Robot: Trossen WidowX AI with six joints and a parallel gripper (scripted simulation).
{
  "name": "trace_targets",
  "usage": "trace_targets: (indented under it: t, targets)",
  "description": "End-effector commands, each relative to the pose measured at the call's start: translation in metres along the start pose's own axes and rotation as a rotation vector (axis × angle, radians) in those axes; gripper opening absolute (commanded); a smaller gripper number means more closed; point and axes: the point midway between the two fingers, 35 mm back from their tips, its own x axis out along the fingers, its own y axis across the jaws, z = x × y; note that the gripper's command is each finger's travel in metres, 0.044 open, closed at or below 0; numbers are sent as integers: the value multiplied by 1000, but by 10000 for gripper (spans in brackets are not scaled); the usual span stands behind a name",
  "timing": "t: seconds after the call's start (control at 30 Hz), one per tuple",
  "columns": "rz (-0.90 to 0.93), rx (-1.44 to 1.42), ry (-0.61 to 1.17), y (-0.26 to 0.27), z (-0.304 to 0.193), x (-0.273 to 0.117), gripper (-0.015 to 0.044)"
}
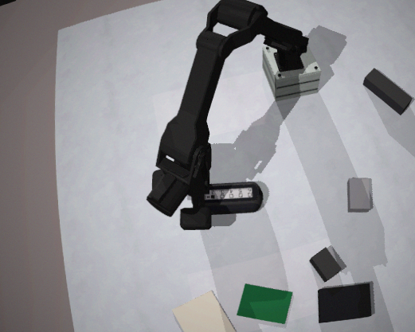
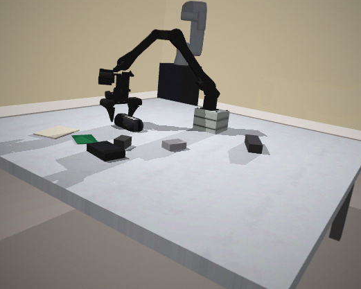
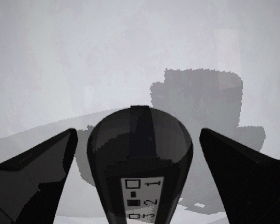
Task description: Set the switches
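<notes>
The dark controller unit (image 1: 234, 206) (image 2: 129, 123) (image 3: 112, 145) lies on the bench with its label side up, so its switches are in view on top. The white label (image 1: 236, 193) (image 3: 142, 195) shows square 1 empty, 2 filled and 3 empty in the wrist view. In the top view, squares 3 to 6 look empty; square 1 is covered by the arm. My gripper (image 2: 121, 118) (image 3: 139, 135) is open and points down over the unit's end near number 1. One finger stands on each side, with gaps between fingers and unit.
A green plate (image 1: 264, 303) (image 2: 84, 139), a cream panel (image 1: 202, 313) (image 2: 57, 132), a black box (image 1: 345, 302) (image 2: 105, 150) and a small dark block (image 1: 326, 264) lie on one side. A grey block (image 1: 359, 195) and a long dark block (image 1: 387, 91) lie farther along. The arm stands on a pale base (image 1: 297, 86).
</notes>
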Motion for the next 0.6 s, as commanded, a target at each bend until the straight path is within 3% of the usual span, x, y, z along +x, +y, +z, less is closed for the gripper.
trace_targets:
  t: [0.0,0.2,0.57]
  targets:
    - [0,0,0,0,0,0,440]
    - [0,0,6,0,-58,-39,440]
    - [0,0,6,0,-60,-40,440]
